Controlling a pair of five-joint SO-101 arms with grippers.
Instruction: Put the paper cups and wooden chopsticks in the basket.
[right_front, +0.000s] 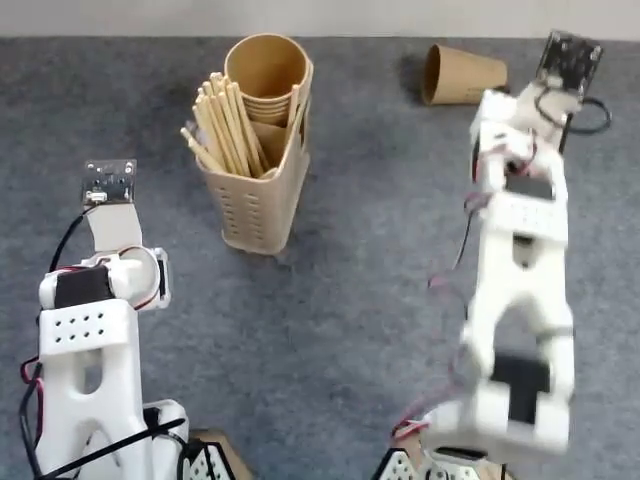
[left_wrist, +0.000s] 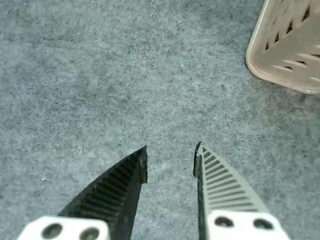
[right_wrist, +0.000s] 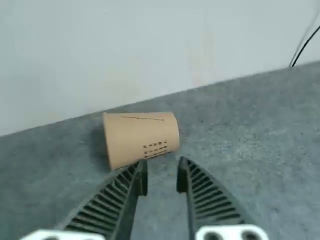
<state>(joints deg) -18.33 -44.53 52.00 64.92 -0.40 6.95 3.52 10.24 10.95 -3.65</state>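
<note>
Left arm: the white arm (right_front: 90, 330) stands at the near left of the table, well apart from the basket.
Left claw: the left gripper (left_wrist: 170, 155) has its jaws apart with nothing between them. It hangs over bare carpet, with the basket's corner to its right and farther off.
Wooden chopsticks: the bundle (right_front: 225, 125) stands on end in the left part of the basket. Its long axis is close to upright, and the upper ends fan out toward the left and far side.
Basket: the tall beige slotted basket (right_front: 262, 215) stands upright, left of centre toward the far side of the table. Its lower wall (left_wrist: 287, 50) also shows in the left wrist view.
Nested cups: a stack of brown paper cups (right_front: 265, 70) sits in the far part of the basket, mouths facing up.
Loose cup: one paper cup (right_front: 462, 74) lies on its side on the carpet at the far right, close to the wall. Its long axis runs left to right, with the wide mouth to the left and the base to the right.
Right arm: the second white arm (right_front: 515, 300) stretches from the near right toward that cup.
Right claw: the right gripper (right_wrist: 161, 175) has a narrow gap between its jaws and holds nothing. Its tips are to the right of the lying cup (right_wrist: 141, 137); I cannot tell whether they touch it.
Surface: grey short-pile carpet (right_front: 380, 260) covers the table.
Room: a plain pale wall (right_wrist: 150, 50) rises at the carpet's far edge.
</note>
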